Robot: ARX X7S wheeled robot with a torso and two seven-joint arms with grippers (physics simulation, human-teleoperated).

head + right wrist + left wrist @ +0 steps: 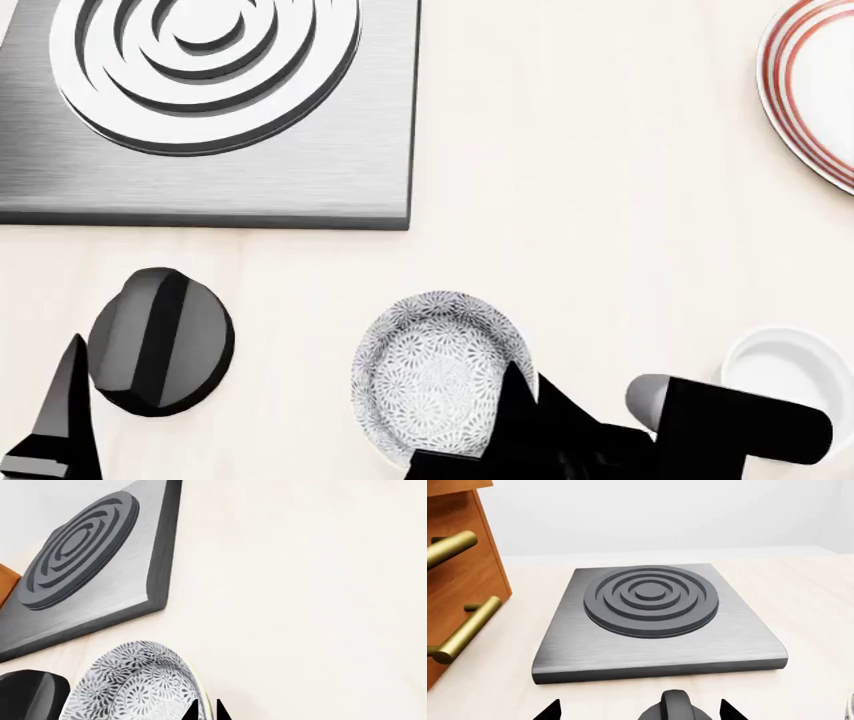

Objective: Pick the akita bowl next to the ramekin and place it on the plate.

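Already the right gripper (pixel 518 385) has its fingertips at the rim of the akita bowl (pixel 434 375), seemingly one on each side of the wall, though a firm pinch cannot be confirmed. The bowl sits on the counter just beside the ramekin (pixel 790 365). Lifting and carrying to the plate (pixel 807 90), well apart, remain; the left gripper (pixel 637 711) hangs spread and empty.

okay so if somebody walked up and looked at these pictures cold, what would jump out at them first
Probably the grey hob slab with its raised rings, filling the head view's upper left. Next, the speckled grey-and-white bowl near the bottom middle, with the right gripper at its rim; whether it grips is unclear. A plain white cup sits to the bowl's right, and a red-ringed plate peeks in at the upper right edge.
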